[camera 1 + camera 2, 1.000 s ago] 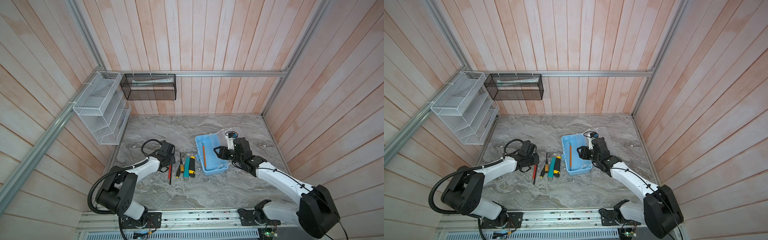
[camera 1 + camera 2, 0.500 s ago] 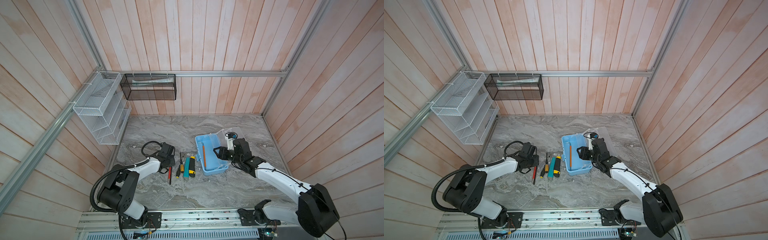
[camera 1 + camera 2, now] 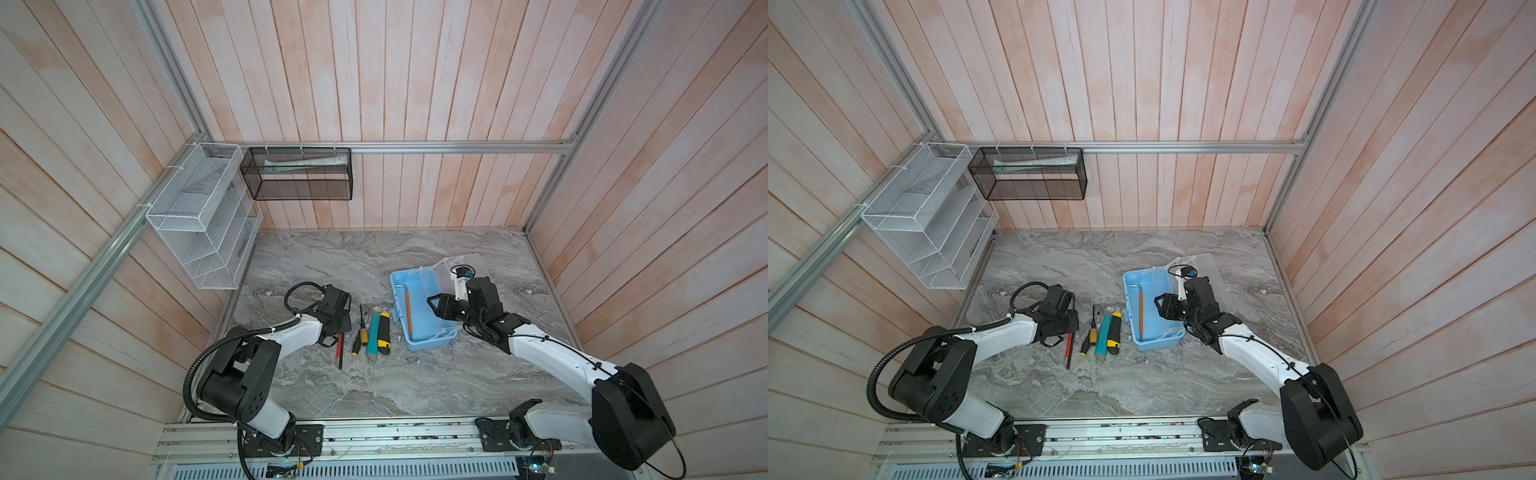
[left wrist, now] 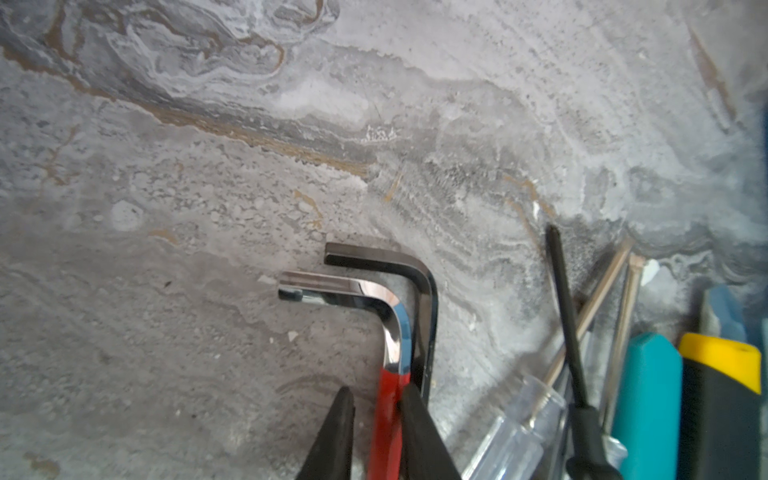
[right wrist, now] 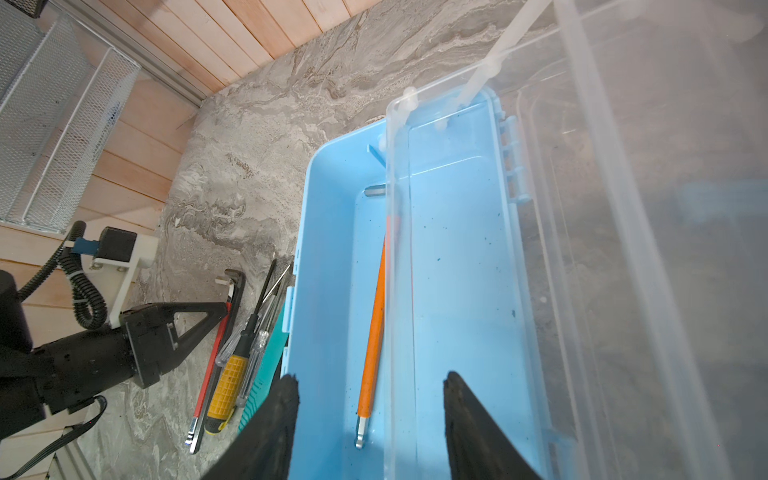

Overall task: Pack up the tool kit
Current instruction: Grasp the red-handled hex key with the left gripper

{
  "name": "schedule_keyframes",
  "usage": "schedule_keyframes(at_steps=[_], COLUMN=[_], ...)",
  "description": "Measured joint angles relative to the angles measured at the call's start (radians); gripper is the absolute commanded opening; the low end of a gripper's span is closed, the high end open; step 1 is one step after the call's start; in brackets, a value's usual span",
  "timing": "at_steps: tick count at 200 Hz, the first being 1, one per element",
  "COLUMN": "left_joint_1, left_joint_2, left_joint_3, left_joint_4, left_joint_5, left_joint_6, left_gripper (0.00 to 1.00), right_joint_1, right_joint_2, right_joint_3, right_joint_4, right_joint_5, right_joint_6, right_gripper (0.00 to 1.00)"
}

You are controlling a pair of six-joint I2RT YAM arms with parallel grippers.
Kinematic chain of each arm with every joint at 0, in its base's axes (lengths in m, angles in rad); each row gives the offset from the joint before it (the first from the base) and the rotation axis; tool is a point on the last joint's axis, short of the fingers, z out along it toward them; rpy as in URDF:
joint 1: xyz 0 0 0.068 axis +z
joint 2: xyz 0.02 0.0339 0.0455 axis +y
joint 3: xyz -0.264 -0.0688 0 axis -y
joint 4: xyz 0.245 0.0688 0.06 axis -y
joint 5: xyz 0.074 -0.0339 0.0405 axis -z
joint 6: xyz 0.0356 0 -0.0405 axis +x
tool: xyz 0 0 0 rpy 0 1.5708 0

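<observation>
Tool kit (image 3: 430,341): lower right of centre on the desk (image 3: 374,257); clear lid open; orange hex key (image 3: 408,311) inside.
Left tool (image 4: 376,390): narrow, astride the red hex key (image 4: 388,411), with a gap on one side.
Obstruction: black hex key (image 4: 424,299) just beside the red one.
Between arms: screwdrivers (image 3: 363,336), cutters (image 3: 384,336).
Right tool (image 5: 370,376): half wide, empty, above the tool kit.

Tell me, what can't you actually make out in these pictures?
- Black mesh basket: a pale thing inside, too small and veiled by mesh, both top views.
- Tool kit: its floor partly covered by the right gripper, in a top view.
- Black hex key: its long arm hidden behind the left gripper, left wrist view.
</observation>
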Motion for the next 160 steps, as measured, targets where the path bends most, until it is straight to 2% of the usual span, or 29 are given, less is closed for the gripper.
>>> schedule_keyframes(at_steps=[33,53,103,160], left_joint_1=[-0.003,-0.003,-0.008,-0.008], left_joint_2=[0.026,0.036,0.059,0.051], left_joint_3=[0.015,0.025,0.051,0.067], left_joint_4=[-0.016,-0.025,-0.039,-0.084], left_joint_5=[-0.031,-0.047,-0.072,-0.085], left_joint_6=[0.000,0.000,0.005,0.019], left_gripper=[0.24,0.20,0.00,0.00], right_joint_1=[-0.011,-0.016,-0.021,-0.030], right_joint_2=[0.006,0.011,0.012,0.012], right_joint_3=[-0.011,-0.019,-0.019,-0.019], right_joint_4=[0.021,0.031,0.042,0.055], right_joint_5=[-0.021,-0.032,-0.043,-0.055], right_joint_6=[0.005,0.009,0.011,0.016], right_gripper=[0.56,0.56,0.56,0.56])
